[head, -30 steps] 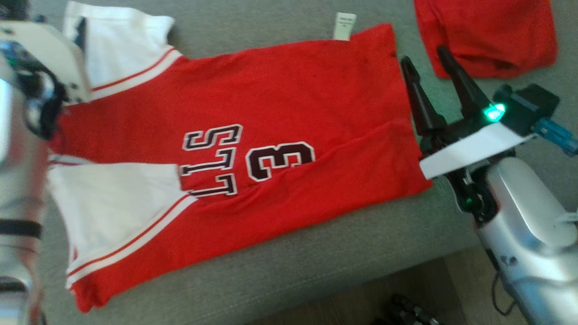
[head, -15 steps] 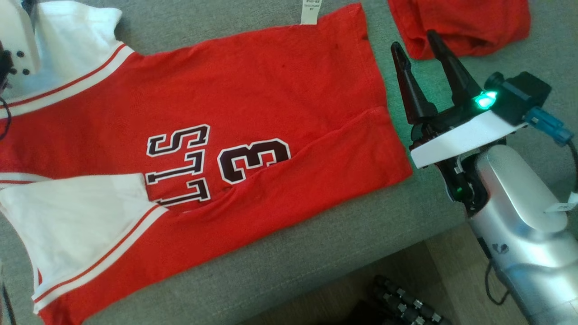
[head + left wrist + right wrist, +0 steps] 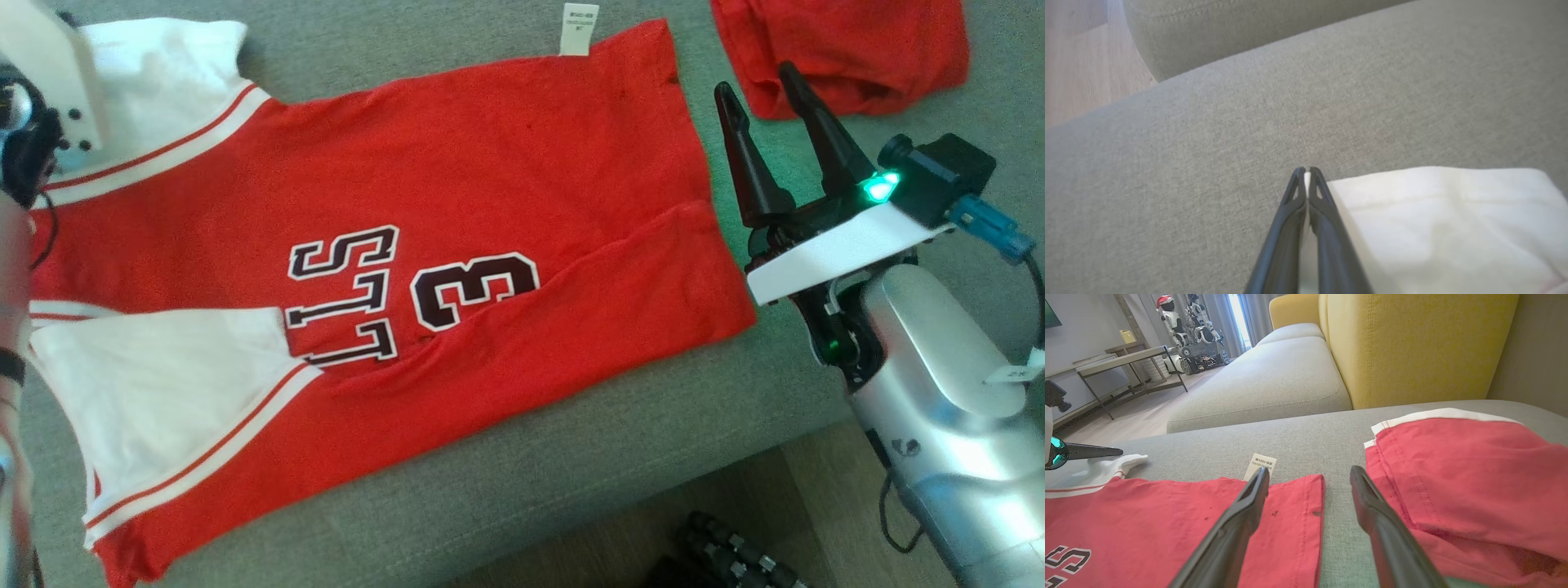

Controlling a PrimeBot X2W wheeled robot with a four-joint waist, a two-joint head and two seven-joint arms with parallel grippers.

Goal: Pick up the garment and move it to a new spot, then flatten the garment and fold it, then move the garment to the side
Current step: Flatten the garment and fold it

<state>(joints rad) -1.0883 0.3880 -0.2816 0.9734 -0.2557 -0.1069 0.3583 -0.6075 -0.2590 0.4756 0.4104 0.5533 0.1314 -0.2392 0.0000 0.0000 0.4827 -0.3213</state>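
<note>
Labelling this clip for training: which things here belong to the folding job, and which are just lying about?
Job: red jersey; left end effector, shut on its white sleeve; right end effector, open beside the jersey.
Lying about: second red garment; yellow cushion; metal-legged table.

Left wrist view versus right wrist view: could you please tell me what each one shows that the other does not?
Left wrist view: the left gripper pinching the edge of the white sleeve, seen close. Right wrist view: the open right gripper, the red jersey body, its label, a second red garment, a yellow backrest. Shared: the grey cushion, the sleeve and the left gripper itself.
</note>
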